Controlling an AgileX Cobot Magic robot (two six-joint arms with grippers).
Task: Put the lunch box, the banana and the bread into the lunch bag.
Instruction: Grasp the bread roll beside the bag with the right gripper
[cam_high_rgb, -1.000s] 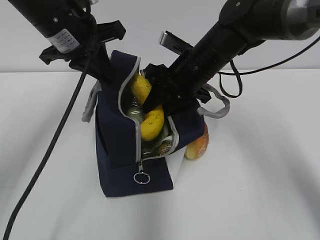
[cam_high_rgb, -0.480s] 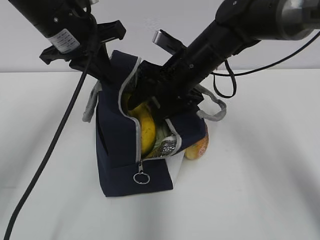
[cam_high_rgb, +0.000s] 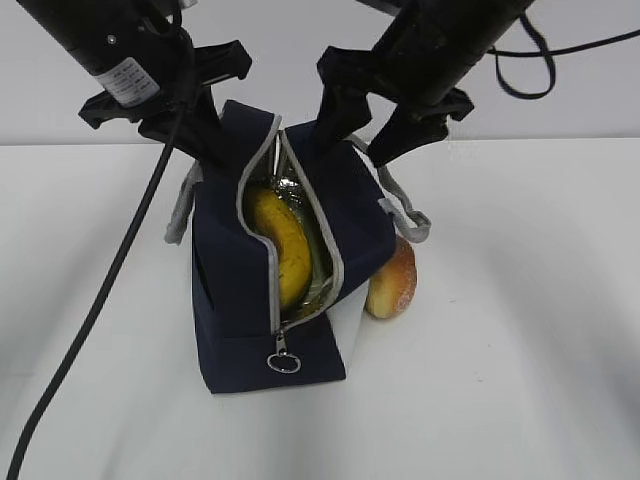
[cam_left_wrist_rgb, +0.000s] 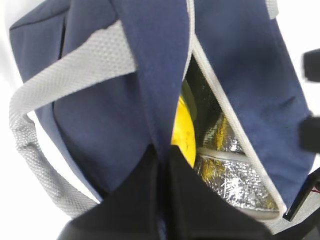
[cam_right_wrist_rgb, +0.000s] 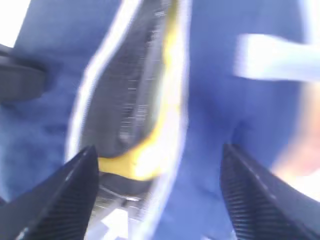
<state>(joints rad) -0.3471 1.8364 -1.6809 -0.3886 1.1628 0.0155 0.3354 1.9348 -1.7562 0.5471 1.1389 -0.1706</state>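
Standing on a white table (cam_high_rgb: 520, 400), a navy lunch bag (cam_high_rgb: 235, 300) gapes along its unzipped grey zipper, the banana (cam_high_rgb: 280, 245) lying inside against silver lining. The lunch box is not visible now, so whether it sits beneath the banana cannot be told. The bread (cam_high_rgb: 393, 282) rests outside on the table, touching the bag's right side, so it looks like the remaining item. The left gripper (cam_left_wrist_rgb: 162, 155) pinches the bag's fabric edge, jaws closed on it. The right gripper (cam_high_rgb: 365, 115) hangs above the opening, jaws spread wide, empty

banana (cam_high_rgb: 282, 245) in lunch bag (cam_high_rgb: 235, 300), bread (cam_high_rgb: 392, 282) right
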